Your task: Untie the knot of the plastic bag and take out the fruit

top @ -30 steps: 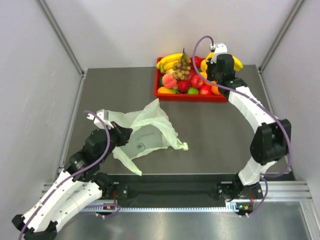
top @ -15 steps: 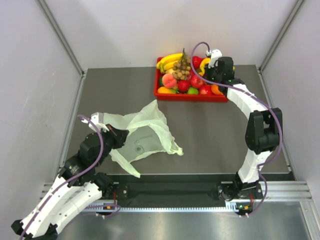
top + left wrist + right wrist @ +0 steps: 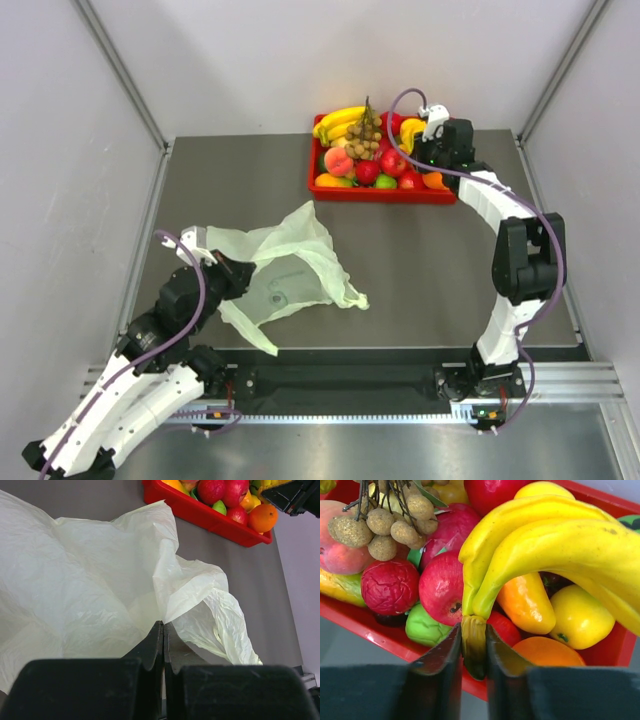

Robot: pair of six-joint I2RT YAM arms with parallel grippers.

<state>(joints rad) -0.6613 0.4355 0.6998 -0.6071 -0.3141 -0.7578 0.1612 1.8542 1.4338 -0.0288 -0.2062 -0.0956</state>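
The pale green plastic bag point(image 3: 290, 255) hangs slack and crumpled from my left gripper above the table at the left, and no knot shows on it. My left gripper point(image 3: 238, 272) is shut on a fold of the bag point(image 3: 100, 580) at its near edge, seen between my jaws in the left wrist view point(image 3: 163, 626). My right gripper point(image 3: 428, 150) is over the right end of the red tray point(image 3: 380, 194). It is shut on the stem of a yellow banana bunch point(image 3: 545, 535), which hangs just above the other fruit. The tan berry cluster point(image 3: 385, 520) sits in the tray.
The red tray point(image 3: 350, 615) at the back holds red apples point(image 3: 442, 587), a pink peach point(image 3: 338, 160), an orange point(image 3: 547, 652), a green fruit point(image 3: 422, 627) and a second banana bunch point(image 3: 338, 120). Metal rails edge the table on both sides.
My right gripper has brought the banana bunch down over the tray's right end. My left arm has drawn back slightly, shifting the bag a little toward the near left.
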